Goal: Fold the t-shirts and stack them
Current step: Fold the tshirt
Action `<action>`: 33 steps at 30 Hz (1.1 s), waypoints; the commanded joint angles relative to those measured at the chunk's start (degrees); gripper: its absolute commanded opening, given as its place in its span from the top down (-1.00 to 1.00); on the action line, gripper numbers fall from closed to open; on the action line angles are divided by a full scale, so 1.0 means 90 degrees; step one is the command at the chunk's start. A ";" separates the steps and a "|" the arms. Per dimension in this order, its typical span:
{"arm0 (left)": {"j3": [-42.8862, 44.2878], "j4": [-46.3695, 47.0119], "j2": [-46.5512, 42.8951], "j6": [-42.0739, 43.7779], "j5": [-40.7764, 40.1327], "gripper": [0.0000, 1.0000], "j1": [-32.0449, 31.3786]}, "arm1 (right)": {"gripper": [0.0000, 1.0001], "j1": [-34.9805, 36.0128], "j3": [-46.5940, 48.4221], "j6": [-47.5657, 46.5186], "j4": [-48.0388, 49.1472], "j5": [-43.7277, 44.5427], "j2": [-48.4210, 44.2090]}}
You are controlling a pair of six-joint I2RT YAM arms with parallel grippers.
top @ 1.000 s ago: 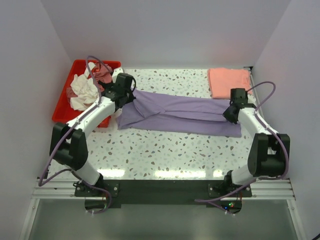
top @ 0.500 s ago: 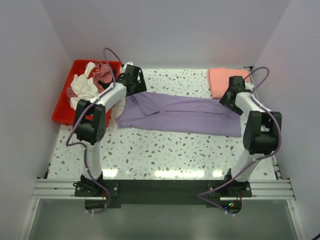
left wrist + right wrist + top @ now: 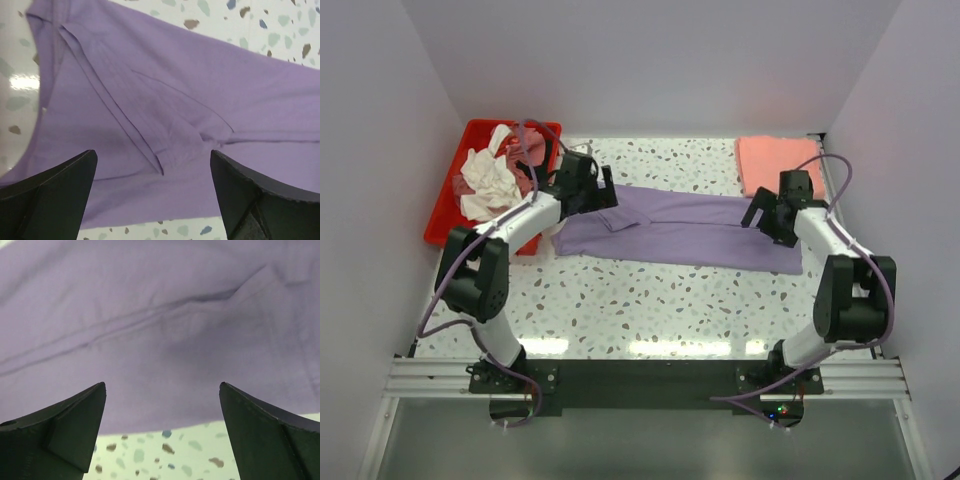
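From above, a red plastic tray [image 3: 442, 218] at far left holds a crumpled white cloth shirt [image 3: 485, 185] and a dusty-rose one [image 3: 527, 150], partly hidden behind the left arm. A long lavender-purple cloth t-shirt [image 3: 690, 230] lies flat across the speckled table [image 3: 650, 290]. A folded salmon-pink shirt [image 3: 775, 163] sits far right.

Left wrist: the left gripper [image 3: 605, 192] is spread wide and empty above the lavender's left end.

Right wrist: the right gripper [image 3: 755, 215] gapes empty over the lavender's right end, at its near hem.

Lab booth: white walls [image 3: 650, 60], speckled table [image 3: 670, 300]

Left arm [image 3: 516, 224] reaches far and angles right; left gripper [image 3: 607, 193] points right, jaws spread wide, holding nothing. Right arm [image 3: 832, 243] extends up the right side, wrist bent inward; right gripper [image 3: 757, 213] points left, jaws wide apart, empty.
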 commanded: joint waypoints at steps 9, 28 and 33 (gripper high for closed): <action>-0.0297 0.0506 0.0399 -0.0459 0.0484 -0.75 -0.0255 | -0.98 0.0100 -0.0949 -0.0455 -0.0419 -0.1348 -0.1743; 0.0122 0.0331 0.1045 -0.0684 0.0269 0.16 -0.0421 | -0.98 0.0090 -0.1154 -0.0416 -0.0283 -0.1425 -0.1881; 0.0317 0.0311 0.1142 -0.0684 0.0250 0.49 -0.0431 | -0.98 0.0090 -0.1154 -0.0416 -0.0293 -0.1435 -0.1862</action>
